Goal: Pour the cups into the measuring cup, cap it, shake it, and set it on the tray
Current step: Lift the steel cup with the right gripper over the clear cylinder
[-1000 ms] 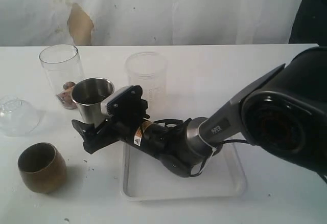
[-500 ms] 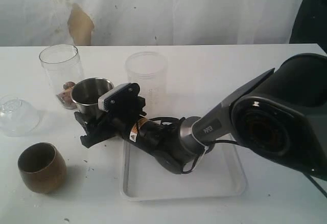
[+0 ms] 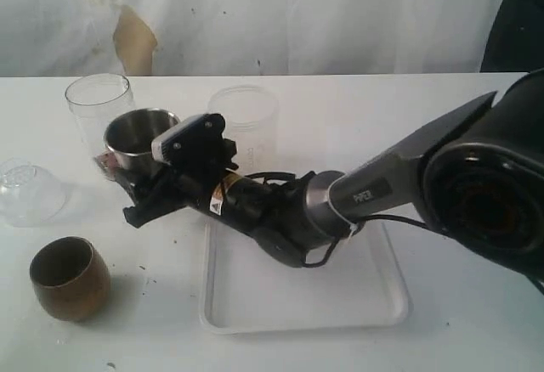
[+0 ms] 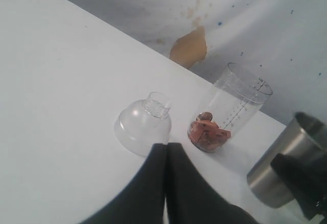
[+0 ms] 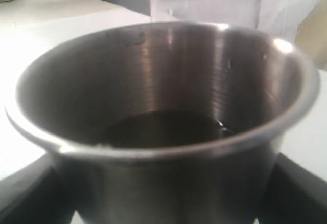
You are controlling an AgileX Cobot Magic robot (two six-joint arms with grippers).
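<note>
Two risks stand out, as I judge it, with the pour from the tall tapered shiny steel tumbler next in line. Its rim sits very close to the clear cylindrical measuring cup, which stands just beyond the tumbler on the side away from the wrist. A tilt begun too low could knock that light cup over and scatter the reddish-brown bits in its base. Smooth steel pinched low on its wall may also turn or slip as it tips, so the dark contents seen in the right wrist view would miss the mouth. A lesser worry is the frosted whitish translucent cup just beside the back of the gripper, which a swing of the wrist could brush. The right gripper is opened about as wide as the tumbler and clamped on it, a black finger on each side of its lower wall. Whether the base is clear of the white table I cannot tell. The left gripper has its fingers pressed together with nothing between them, near a clear domed plastic lid. The flat white rectangular plastic tray lies behind the right gripper, under its forearm, and the squat rounded brown wooden-looking cup stands well apart from its fingertips.
</note>
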